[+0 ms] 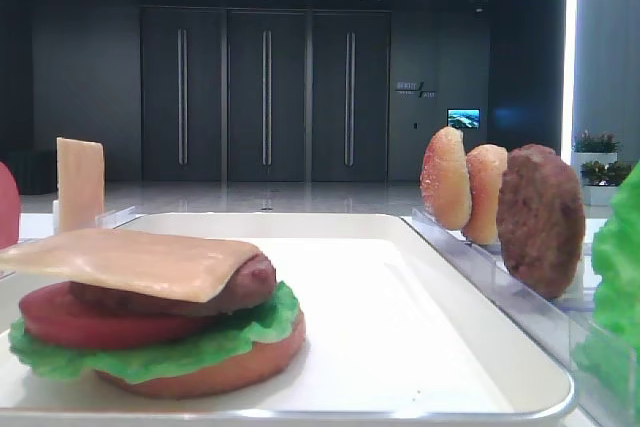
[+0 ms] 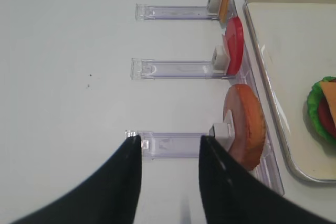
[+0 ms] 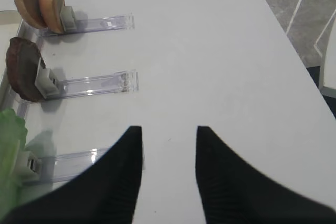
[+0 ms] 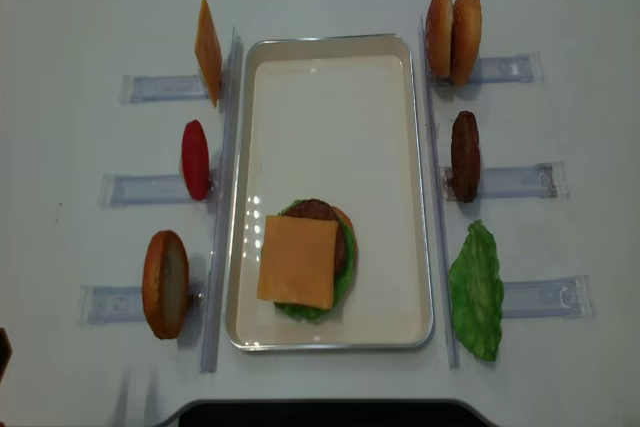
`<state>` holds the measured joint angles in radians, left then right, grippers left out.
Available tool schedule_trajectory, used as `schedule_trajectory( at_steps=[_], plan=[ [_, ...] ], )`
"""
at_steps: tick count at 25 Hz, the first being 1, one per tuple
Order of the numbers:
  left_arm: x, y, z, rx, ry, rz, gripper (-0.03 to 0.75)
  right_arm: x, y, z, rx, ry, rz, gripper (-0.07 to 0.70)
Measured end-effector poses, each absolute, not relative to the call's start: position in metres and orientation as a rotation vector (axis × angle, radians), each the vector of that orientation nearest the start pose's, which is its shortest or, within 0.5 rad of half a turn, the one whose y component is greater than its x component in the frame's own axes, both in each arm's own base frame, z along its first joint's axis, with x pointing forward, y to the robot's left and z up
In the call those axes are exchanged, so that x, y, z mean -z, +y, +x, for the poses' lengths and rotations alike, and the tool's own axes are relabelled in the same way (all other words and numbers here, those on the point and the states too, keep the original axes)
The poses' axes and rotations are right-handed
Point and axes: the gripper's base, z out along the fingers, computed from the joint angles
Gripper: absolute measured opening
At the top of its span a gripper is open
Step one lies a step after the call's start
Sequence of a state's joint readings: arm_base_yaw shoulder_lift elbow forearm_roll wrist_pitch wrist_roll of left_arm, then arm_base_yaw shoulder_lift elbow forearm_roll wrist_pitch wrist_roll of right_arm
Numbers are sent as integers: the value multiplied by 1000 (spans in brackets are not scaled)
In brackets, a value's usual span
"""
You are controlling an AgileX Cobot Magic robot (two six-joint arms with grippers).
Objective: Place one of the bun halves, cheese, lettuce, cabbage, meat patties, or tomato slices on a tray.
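On the white tray a stack stands near the front: bun half, lettuce, tomato slice, meat patty, with a cheese slice on top. In the left wrist view my left gripper is open and empty over the end of a clear holder, beside an upright bun half. My right gripper is open over bare table, holding nothing, right of a lettuce leaf.
Clear holders flank the tray. The left ones carry a cheese slice, a tomato slice and a bun half. The right ones carry two bun halves, a patty and lettuce.
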<state>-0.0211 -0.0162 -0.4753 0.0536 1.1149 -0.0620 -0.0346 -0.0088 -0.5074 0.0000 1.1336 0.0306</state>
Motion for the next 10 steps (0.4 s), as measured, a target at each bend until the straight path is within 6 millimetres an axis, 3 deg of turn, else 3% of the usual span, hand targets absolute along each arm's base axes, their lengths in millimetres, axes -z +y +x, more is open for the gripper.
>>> schedule_trajectory(
  at_steps=[10],
  plan=[
    [-266, 5, -7, -15, 2105, -47, 282, -273, 0, -10, 2, 2100, 68, 244]
  ],
)
